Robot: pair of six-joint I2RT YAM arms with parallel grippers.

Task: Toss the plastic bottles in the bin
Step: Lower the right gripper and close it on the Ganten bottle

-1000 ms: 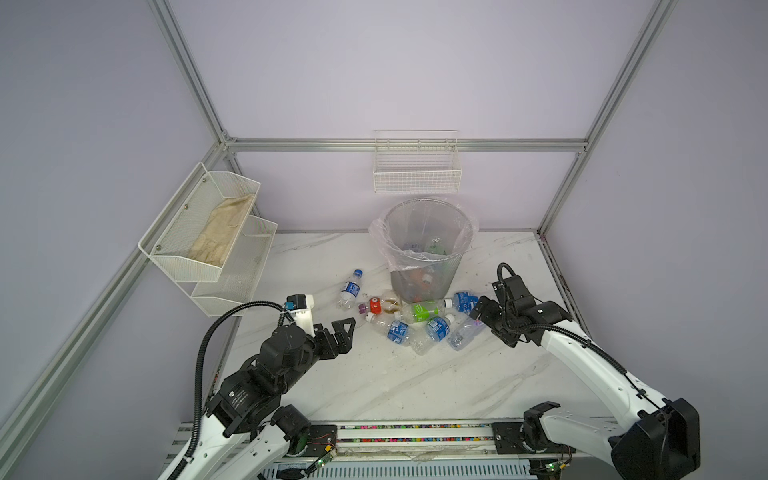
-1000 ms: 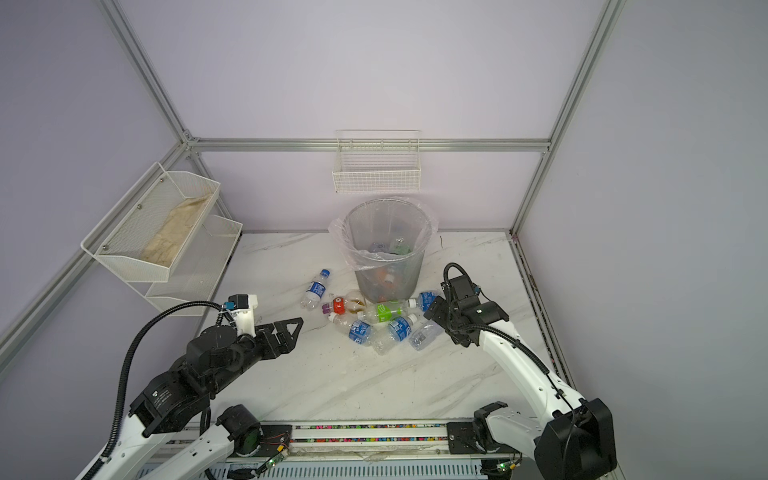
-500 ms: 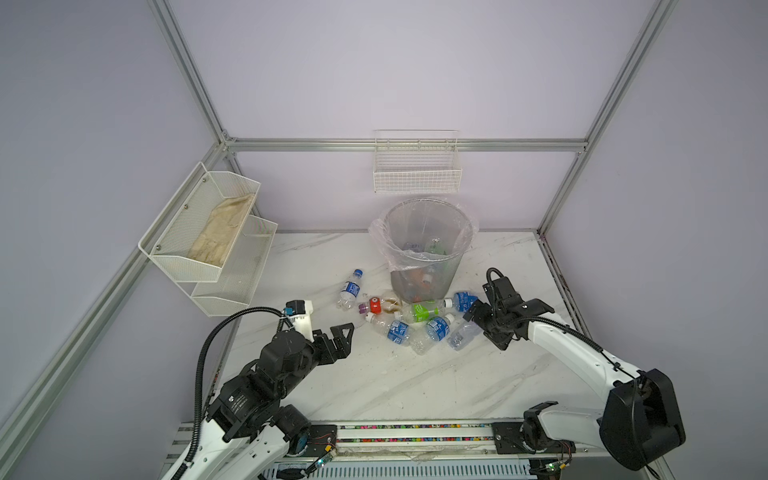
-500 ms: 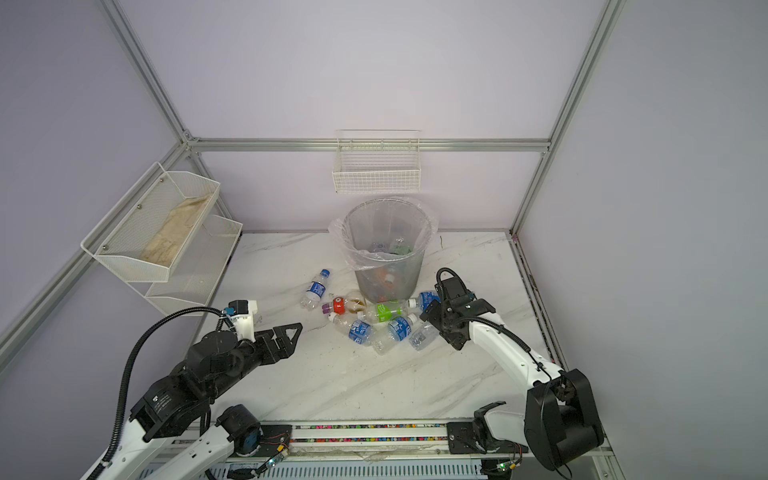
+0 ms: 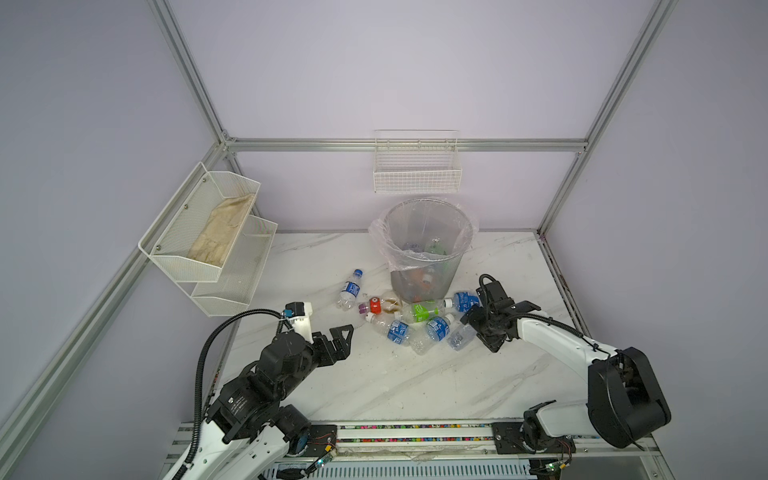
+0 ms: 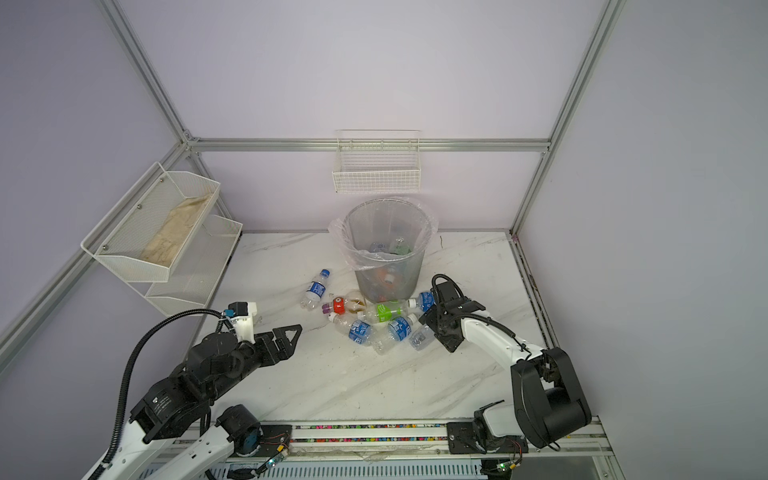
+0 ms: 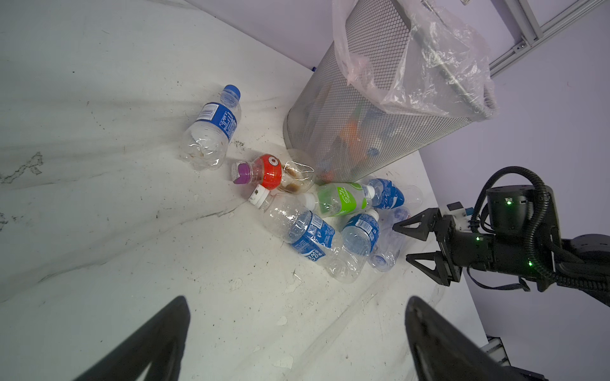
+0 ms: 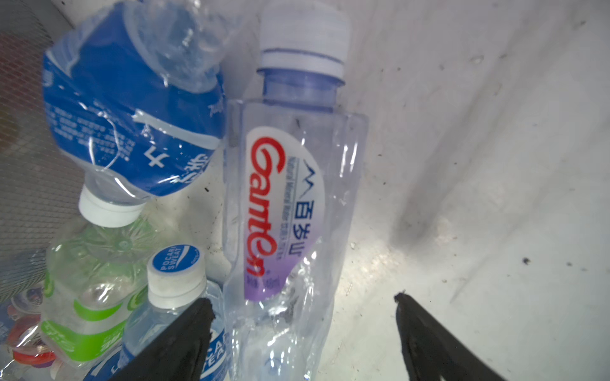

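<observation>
At the lower left of both top views the left gripper [image 5: 345,341] [image 6: 293,338] hangs over the bare marble table [image 5: 395,386]. Its fingers are spread wide with nothing between them. In the left wrist view [image 7: 297,300] the two dark fingers rise from the bottom edge with only table top in the gap, and every bottle lies well apart from them, higher in the frame.

Toward the centre, a lone blue-labelled bottle [image 5: 350,289] [image 7: 213,127] lies on its side, separate from the others. Next comes the heap, with everything lying down and touching or overlapping:
- a red-labelled bottle [image 5: 376,305] with a purple cap
- a green-labelled bottle [image 5: 422,311]
- several blue-labelled bottles [image 5: 397,330]

The heap sits at the foot of the bin [image 5: 428,286] [image 6: 388,286]. The bin stands upright at centre frame, just above the heap, with its clear liner [image 5: 378,232] folded over the rim. Further bottles inside [image 5: 434,248] show through the mesh.

On the heap's right edge lies a clear bottle [image 5: 460,337] [image 8: 287,198] with a red-lettered label. The right gripper [image 5: 478,334] [image 6: 434,334] [image 8: 302,300] sits low at this bottle, its fingers apart and straddling the crumpled bottom end.

In the right wrist view the bottle runs up the middle of the frame, with its white cap at the top. The finger at lower left lies just beside the bottle's wall; whether it touches I cannot tell. The finger at lower right stands apart from the bottle, with bare table between them, so the bottle is not clamped.
</observation>
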